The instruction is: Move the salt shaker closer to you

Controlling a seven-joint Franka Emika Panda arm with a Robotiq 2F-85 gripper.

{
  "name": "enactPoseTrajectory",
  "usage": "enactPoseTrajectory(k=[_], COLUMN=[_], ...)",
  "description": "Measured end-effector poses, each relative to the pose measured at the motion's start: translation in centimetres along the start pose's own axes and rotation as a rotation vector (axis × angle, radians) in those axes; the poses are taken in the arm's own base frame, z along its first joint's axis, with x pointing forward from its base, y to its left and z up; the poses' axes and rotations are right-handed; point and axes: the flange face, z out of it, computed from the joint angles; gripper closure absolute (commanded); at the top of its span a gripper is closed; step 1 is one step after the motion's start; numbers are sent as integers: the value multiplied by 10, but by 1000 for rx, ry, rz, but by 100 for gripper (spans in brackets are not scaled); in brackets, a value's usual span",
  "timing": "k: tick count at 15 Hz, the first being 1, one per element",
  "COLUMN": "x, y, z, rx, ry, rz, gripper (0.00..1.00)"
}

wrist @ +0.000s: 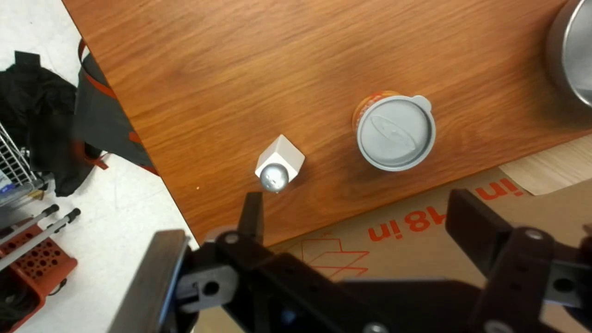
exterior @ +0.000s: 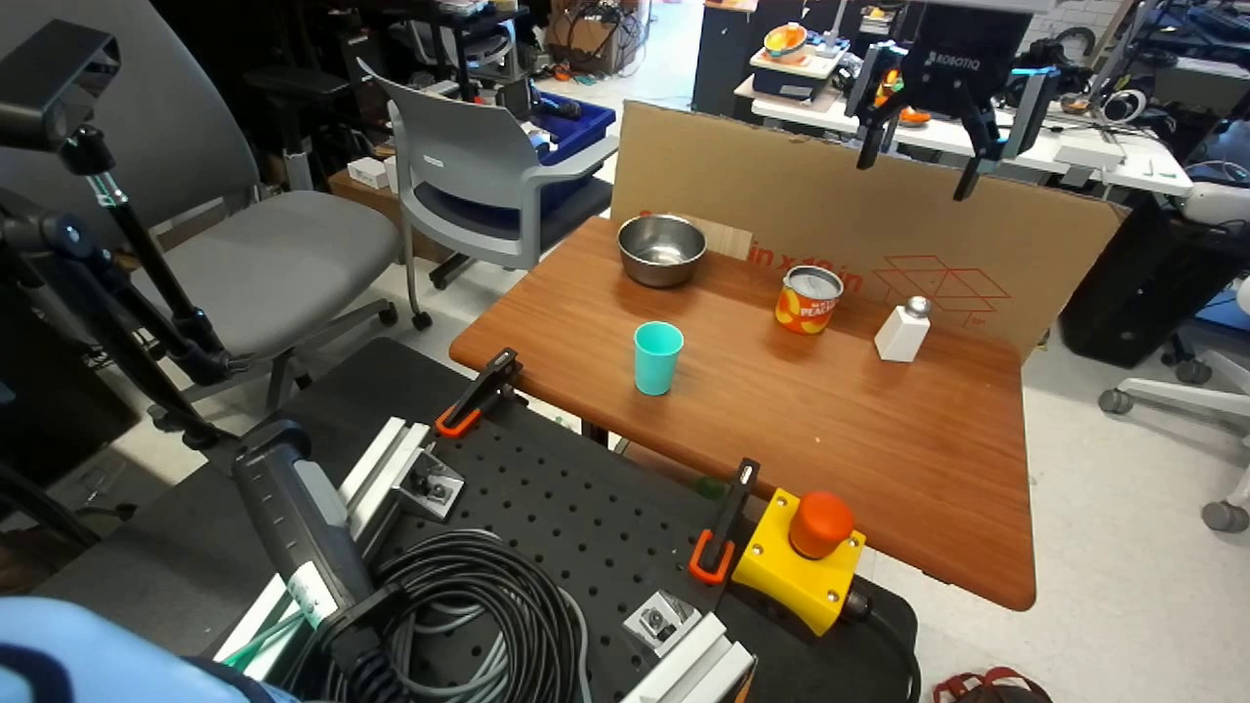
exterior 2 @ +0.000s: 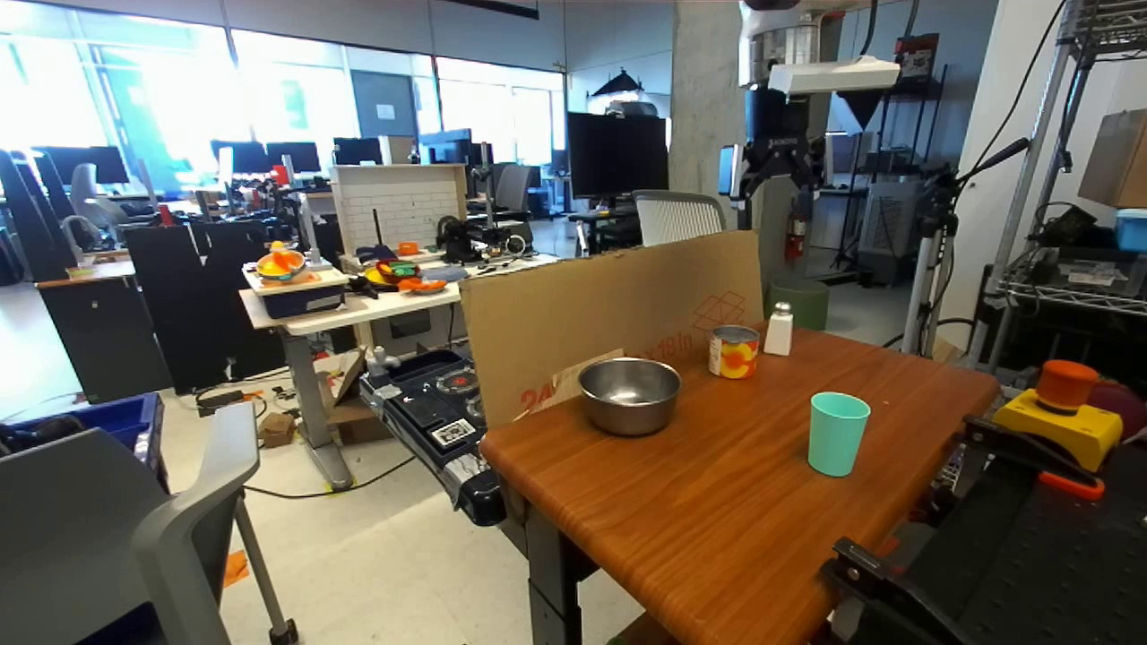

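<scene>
The salt shaker [exterior: 900, 340] is a small white tapered bottle with a silver top. It stands upright near the far edge of the brown table, close to the cardboard. It also shows in an exterior view [exterior 2: 779, 334] and in the wrist view [wrist: 286, 155]. My gripper [exterior: 915, 177] is open and empty, high above the table's far side, well apart from the shaker. In the wrist view, the gripper's fingers [wrist: 356, 200] are spread wide, with the shaker's top just beyond the left fingertip.
A peach can [exterior: 807, 310] stands beside the shaker. A metal bowl [exterior: 646, 270] and a teal cup [exterior: 656, 366] are also on the table [exterior: 908, 469]. An upright cardboard sheet [exterior: 840, 210] lines the far edge. Clamps and a red-and-yellow stop button [exterior: 820, 527] sit along the near edge.
</scene>
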Motion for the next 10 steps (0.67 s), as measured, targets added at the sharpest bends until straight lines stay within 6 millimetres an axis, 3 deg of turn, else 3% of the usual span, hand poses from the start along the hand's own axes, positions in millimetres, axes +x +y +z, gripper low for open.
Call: enactPoseTrajectory(k=[5,10], x=[4,13], y=[23,29], z=[36,68], rx=[6,58], ry=[-36,-11], rz=[69,197], gripper=[0,0])
